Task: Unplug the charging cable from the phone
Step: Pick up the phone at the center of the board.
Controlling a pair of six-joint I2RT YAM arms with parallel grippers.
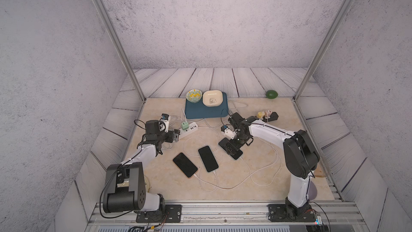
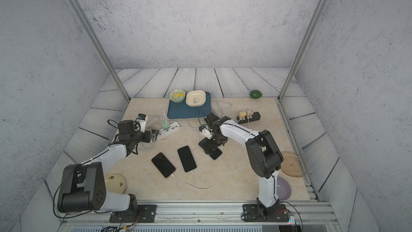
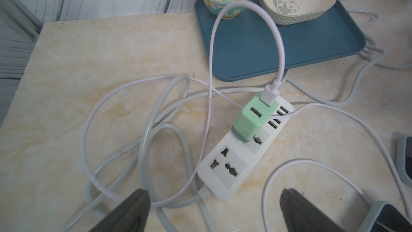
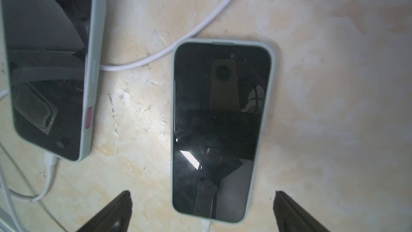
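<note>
Both hands gaped empty, right hand [image 4: 201, 194] hovering over the rightmost phone [image 4: 220, 130] on the surface [image 4: 334, 108] w/ its cable plug [image 4: 206, 225] in, left hand [image 3: 215, 191] by the power strip [image 3: 234, 164]: approach step, prob.; next move needed a pinch on the plug & straight pull.

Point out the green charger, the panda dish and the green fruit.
green charger [image 3: 245, 126]: left wrist view, on its side face.
panda dish [image 3: 288, 7]: left wrist view, on the panda print.
green fruit [image 1: 272, 94]: a top view, on its middle.
</note>
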